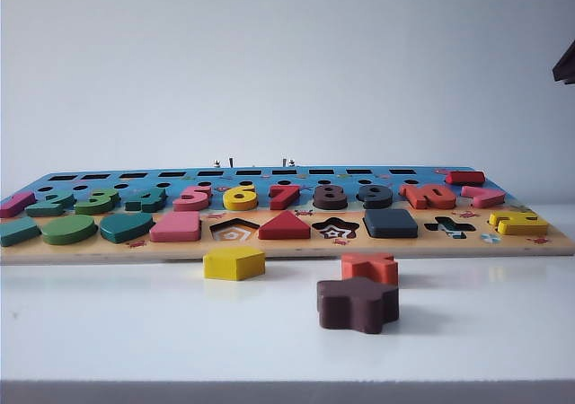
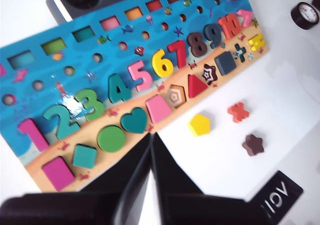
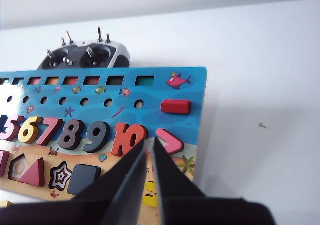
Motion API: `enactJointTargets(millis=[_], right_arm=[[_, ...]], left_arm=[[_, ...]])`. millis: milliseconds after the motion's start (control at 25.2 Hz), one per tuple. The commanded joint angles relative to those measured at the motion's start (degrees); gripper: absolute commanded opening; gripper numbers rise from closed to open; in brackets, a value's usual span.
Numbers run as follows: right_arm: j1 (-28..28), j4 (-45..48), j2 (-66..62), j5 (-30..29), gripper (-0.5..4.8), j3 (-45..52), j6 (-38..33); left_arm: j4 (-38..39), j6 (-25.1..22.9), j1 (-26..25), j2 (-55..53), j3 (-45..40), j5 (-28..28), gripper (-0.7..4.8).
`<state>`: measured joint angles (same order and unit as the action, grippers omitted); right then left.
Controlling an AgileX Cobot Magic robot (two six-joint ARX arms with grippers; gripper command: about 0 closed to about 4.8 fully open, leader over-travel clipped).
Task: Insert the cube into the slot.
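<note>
The cube (image 1: 391,223) (image 2: 226,62) (image 3: 84,178), a flat navy square block, lies seated in the slot of the wooden puzzle board (image 1: 287,245) (image 2: 95,50) (image 3: 150,92), between the star recess and the plus recess. It covers the slot's floor. My left gripper (image 2: 151,135) is shut and empty, hovering over the board's front edge beside the teal heart. My right gripper (image 3: 150,141) is shut with nothing in it, raised over the board's right end by the red 10, apart from the cube. Neither gripper's jaws show in the exterior view.
A yellow pentagon (image 1: 234,262) (image 2: 199,124), an orange-red cross piece (image 1: 370,267) (image 2: 238,111) and a brown star (image 1: 358,303) (image 2: 253,144) lie on the white table before the board. A radio controller (image 3: 85,55) sits behind the board. Nothing lies off its right end.
</note>
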<state>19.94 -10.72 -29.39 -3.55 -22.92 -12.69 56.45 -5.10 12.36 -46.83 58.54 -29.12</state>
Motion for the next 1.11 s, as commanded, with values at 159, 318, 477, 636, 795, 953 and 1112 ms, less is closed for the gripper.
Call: enactJointTargets(millis=[159, 318, 477, 636, 795, 953, 1112], right_arm=[[-1.07, 0.74, 2.64, -0.98, -0.07, 1.73, -0.35], [-1.07, 0.92, 4.48, -0.96, -0.07, 3.43, -0.37], [-1.07, 1.92, 7.02, -0.72, -0.07, 5.68, -0.37], [-2.36, 3.41, 12.31, -0.28, -0.06, 9.49, -0.37], [-6.78, 3.28, 19.98, -0.33, -0.06, 12.68, -0.39], [-9.25, 2.95, 23.67, -0.33, -0.06, 13.51, -0.39], [-10.27, 2.89, 25.18, -0.33, -0.06, 14.62, -0.39]], left_arm=[[-5.18, -0.39, -0.04, 0.85, -0.59, 4.92, 0.17], [-8.24, -0.20, -0.04, 2.16, -2.36, 7.69, 0.17], [-9.81, -0.20, -0.04, 3.37, -3.93, 9.60, 0.17], [-13.40, 0.26, -0.07, 5.60, -6.78, 13.00, 0.17], [-15.08, 0.66, -0.07, 7.41, -8.17, 14.73, 0.17], [-15.23, 0.66, -0.07, 8.26, -8.22, 14.86, 0.17], [-18.95, 1.16, -0.07, 9.90, -9.70, 16.66, 0.17]])
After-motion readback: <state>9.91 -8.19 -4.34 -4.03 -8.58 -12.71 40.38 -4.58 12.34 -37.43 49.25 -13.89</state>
